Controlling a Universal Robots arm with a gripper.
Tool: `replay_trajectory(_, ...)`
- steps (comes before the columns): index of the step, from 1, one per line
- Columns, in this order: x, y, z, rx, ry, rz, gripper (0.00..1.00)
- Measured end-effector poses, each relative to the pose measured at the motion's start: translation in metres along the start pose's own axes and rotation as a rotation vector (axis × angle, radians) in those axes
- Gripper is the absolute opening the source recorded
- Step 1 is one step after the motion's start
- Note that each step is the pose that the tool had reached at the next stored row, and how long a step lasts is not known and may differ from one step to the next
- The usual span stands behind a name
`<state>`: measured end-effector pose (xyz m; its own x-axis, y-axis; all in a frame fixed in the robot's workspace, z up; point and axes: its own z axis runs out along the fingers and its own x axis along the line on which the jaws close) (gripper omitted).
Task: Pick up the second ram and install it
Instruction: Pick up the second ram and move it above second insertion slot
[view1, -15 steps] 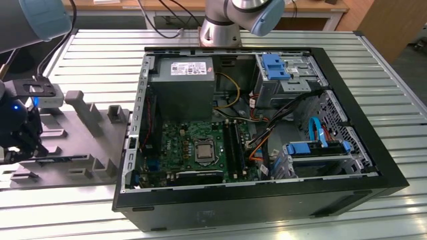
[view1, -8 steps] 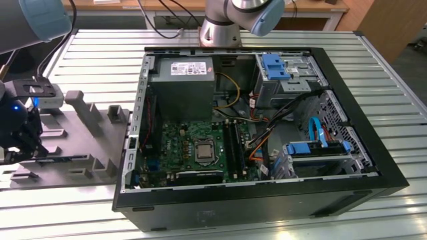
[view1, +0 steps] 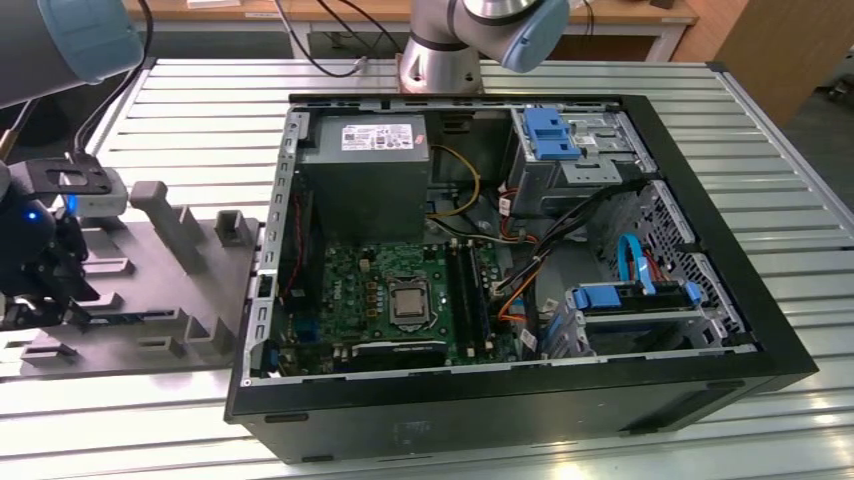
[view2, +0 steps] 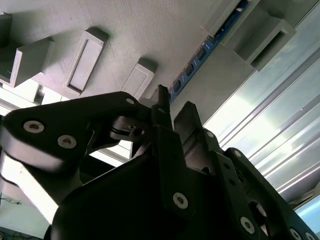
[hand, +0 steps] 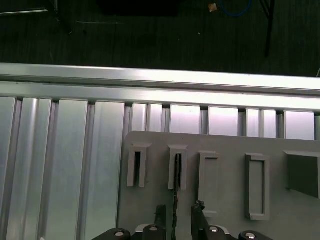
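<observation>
Pincer: the pincer (hand: 178, 214) hovers low over the gray holder tray (hand: 225, 145), jaws apart with a gap showing on either side. It's open, nothing clamped.
Ram: the second ram (view2: 207, 47) stands on edge in its groove in the tray, blue-green, running away from the fingertips (view2: 161, 97). In the first wrist view it's the thin dark line between the two fingers, touching neither.
Whereabouts: all this is on the exterior view's left, on the slatted table (view1: 200, 120), with the tray just beside the open computer case (view1: 734, 200).
Risk, grip: if the jaws close off-centre, one finger likely meets the board first and tips it in the groove, and a skewed stick could snag on the lift.
Risk, chips: a squeeze landing on the small chips rather than on flat board looks unkind to them.
Risk, neighbours: raised holder blocks (view2: 87, 60) stand near, and a sideways drift would knock them.
Edges: the tray ends near the table's rail (hand: 150, 75) with dark floor beyond, so a dropped stick could go over.
Open room: straight up looks free. Inside the case it's tight, with the black slots (view1: 467, 285) hemmed in by cables (view1: 534, 265) and the power supply (view1: 360, 170).
</observation>
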<state>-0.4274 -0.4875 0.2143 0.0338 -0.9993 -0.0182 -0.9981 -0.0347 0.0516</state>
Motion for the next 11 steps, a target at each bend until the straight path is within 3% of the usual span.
replay_trajectory(1,0.0,0.0,0.0,0.0,0.0,0.0,0.29)
replay_trajectory(2,0.0,0.0,0.0005,0.0001,-0.0002,0.0,0.36)
replay_trajectory(8,0.0003,-0.0005,0.0108,0.0004,-0.0076,0.0,0.36)
replay_trajectory(11,0.0004,-0.0005,0.0114,0.0,-0.0075,0.0,0.36)
